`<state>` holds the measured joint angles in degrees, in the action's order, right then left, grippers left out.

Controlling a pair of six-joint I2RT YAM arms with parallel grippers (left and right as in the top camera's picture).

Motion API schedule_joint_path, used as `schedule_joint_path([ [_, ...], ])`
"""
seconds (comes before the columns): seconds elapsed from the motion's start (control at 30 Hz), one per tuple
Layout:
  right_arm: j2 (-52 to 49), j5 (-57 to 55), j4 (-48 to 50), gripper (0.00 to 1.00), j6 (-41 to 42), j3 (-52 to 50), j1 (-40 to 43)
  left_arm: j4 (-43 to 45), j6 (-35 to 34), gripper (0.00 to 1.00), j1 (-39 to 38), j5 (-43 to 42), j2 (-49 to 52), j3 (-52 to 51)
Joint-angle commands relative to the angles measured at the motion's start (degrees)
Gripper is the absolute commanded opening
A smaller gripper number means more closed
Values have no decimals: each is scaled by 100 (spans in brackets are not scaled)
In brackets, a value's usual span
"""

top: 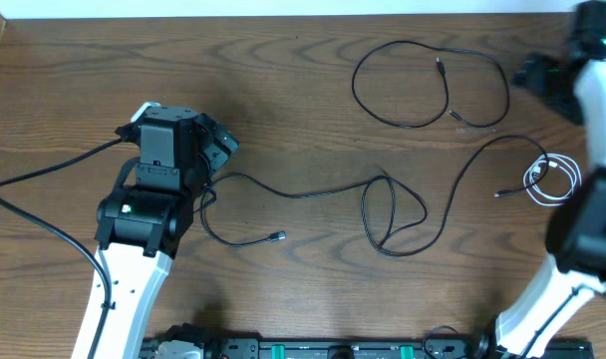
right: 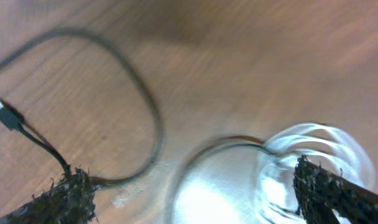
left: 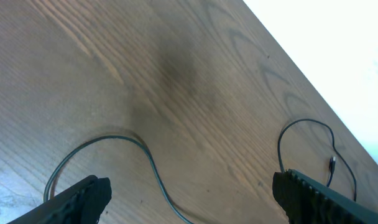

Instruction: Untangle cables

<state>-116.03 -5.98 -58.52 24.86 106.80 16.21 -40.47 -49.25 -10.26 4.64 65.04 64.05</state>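
Found left pincer (left: 201,208) released over brown wood-grain worktop (top: 283,110), right pincer (right: 195,202) released too, above blurred white cable (right: 313,146) coiled near the right edge. Saw looped black cable (top: 354,88) at far side, long black cable (top: 313,195) sprawled across the middle. Noted white beyond far edge.

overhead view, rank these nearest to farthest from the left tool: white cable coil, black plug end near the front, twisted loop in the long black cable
1. black plug end, just front-right of the left tool
2. twisted loop, centre
3. white cable coil, far right side
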Motion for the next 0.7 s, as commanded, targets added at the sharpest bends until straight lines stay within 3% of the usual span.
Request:
schedule_joint_path([
  [0.0,417,-315,-459,80,-26,33,417,-2,50,90,28,35,7,68],
  [0.03,426,-315,-697,68,-26,33,542,-4,50,90,28,35,7,68],
  [0.07,422,-315,-933,48,-24,24,667,-2,50,90,28,35,7,68],
  [0.1,385,-315,-1110,38,-26,-11,772,-2,50,90,28,35,7,68],
  [0.13,358,-315,-1226,34,-26,-79,868,-2,50,90,28,35,7,68],
  [0.2,299,-315,-1244,37,-26,-326,1036,-2,50,90,28,35,7,68],
  [0.27,273,-313,-1110,49,-26,-662,1139,-4,50,90,28,35,7,68],
  [0.4,273,-319,-549,51,-28,-1561,1193,-2,50,90,28,35,7,68],
  [0.5,273,-457,26,61,-26,-2258,1196,-2,50,90,28,35,7,68],
  [0.67,273,-758,511,60,-4,-3036,1261,-2,50,90,28,35,7,68],
])
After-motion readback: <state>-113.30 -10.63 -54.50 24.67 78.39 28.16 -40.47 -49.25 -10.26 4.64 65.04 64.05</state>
